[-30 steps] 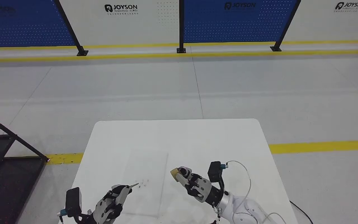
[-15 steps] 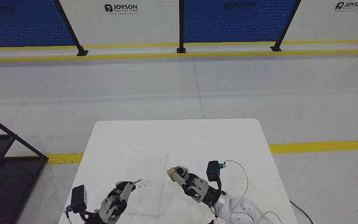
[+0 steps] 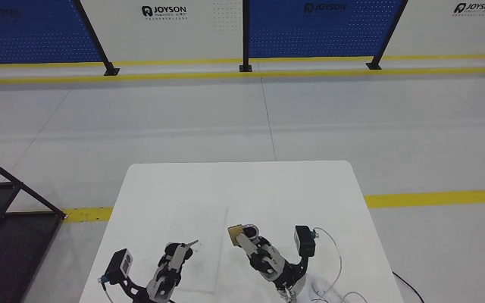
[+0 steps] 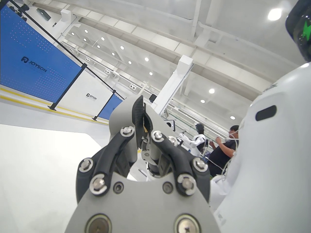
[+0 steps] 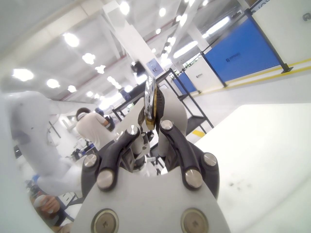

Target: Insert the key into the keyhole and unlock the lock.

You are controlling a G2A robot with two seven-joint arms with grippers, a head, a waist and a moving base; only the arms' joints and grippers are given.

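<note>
Left gripper (image 3: 184,248), grey-fingered with black pads, is pressed together on the small thin silver metal key (image 3: 192,244), whose tip sticks out past the fingertips. It hangs above the near edge of the white rectangular table (image 3: 265,189), over the left half of that edge. In the left wrist view the same gripper (image 4: 142,117) has its pads tight against each other, with a sliver of something tan between them that is too small to make out. Right gripper (image 3: 242,236) is clamped on the brass-coloured metal padlock (image 3: 236,232), also above the table's near edge, about at its middle. In the right wrist view this gripper (image 5: 153,112) pinches the padlock (image 5: 149,103) edge-on, a shiny silver part above a brass band. Key and padlock are near each other but apart, the key's tip slanting toward the padlock's side. I cannot make out the keyhole
</note>
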